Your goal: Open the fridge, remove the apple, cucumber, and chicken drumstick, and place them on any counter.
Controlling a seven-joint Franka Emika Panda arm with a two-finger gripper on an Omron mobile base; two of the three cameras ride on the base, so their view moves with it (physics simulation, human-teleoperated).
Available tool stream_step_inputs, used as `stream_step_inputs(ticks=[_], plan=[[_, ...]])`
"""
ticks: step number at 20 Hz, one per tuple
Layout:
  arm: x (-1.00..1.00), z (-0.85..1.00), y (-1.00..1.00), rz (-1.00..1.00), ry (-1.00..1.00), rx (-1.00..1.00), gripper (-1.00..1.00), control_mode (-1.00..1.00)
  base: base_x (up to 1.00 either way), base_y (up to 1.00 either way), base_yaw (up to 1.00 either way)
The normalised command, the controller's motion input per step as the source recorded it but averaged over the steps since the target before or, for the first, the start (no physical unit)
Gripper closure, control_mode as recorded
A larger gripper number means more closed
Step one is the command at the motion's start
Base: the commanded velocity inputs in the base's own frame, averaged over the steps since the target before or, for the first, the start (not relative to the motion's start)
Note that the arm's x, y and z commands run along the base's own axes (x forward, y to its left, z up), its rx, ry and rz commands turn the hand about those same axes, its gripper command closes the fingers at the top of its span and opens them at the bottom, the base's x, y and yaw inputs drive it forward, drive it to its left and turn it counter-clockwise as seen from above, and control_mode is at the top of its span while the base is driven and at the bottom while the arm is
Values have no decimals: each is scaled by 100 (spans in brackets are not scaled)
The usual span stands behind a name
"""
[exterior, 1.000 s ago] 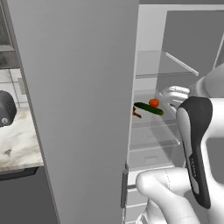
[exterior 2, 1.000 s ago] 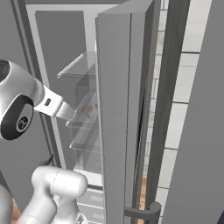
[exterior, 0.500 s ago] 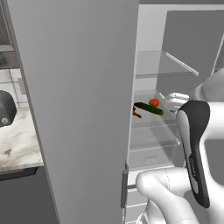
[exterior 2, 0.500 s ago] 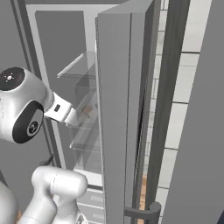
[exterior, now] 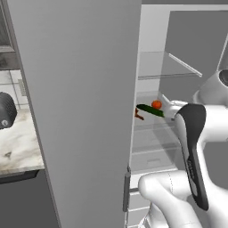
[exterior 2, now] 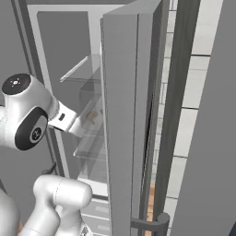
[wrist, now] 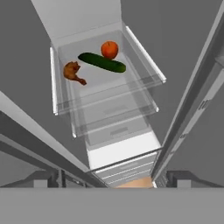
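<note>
We see the fridge (exterior: 80, 111) with its door swung open. In the left base view this grey door stands in front of us and hides much of the white inside.

The three things lie on one glass shelf (wrist: 65, 103), about in the middle of the fridge height. In the hand view:
- The apple (wrist: 110, 49) sits near the back wall of the shelf.
- The cucumber (wrist: 102, 62) lies just in front of the apple, set diagonally. We cannot tell if the two are touching.
- The chicken drumstick (wrist: 73, 72) is beside the cucumber, apart from it, and its thin end points to the front edge.

In the left base view the same things show past the door edge. The apple (exterior: 156, 104) is behind the cucumber (exterior: 150, 110), and the chicken drumstick (exterior: 138, 114) is partly hidden by the door.

The fingers (wrist: 44, 178) stand wide apart at the bottom of the hand view and hold nothing. They are outside the fridge, well apart from the shelf, and look down at it from above. The white arm (exterior: 191, 151) reaches toward the opening, and its wrist is near the shelf level.

A table (exterior: 18, 147) with a marble look is at the left of the fridge.
</note>
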Motion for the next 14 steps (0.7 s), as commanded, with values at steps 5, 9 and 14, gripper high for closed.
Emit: stream_step_inputs(ticks=[5, 9, 14], plan=[[49, -30, -2, 4, 10, -2, -100, -100, 0, 0, 0], [82, -36, -9, 9, 10, -3, -100, -100, 0, 0, 0], [56, -41, -3, 12, -2, -3, -100, -100, 0, 0, 0]])
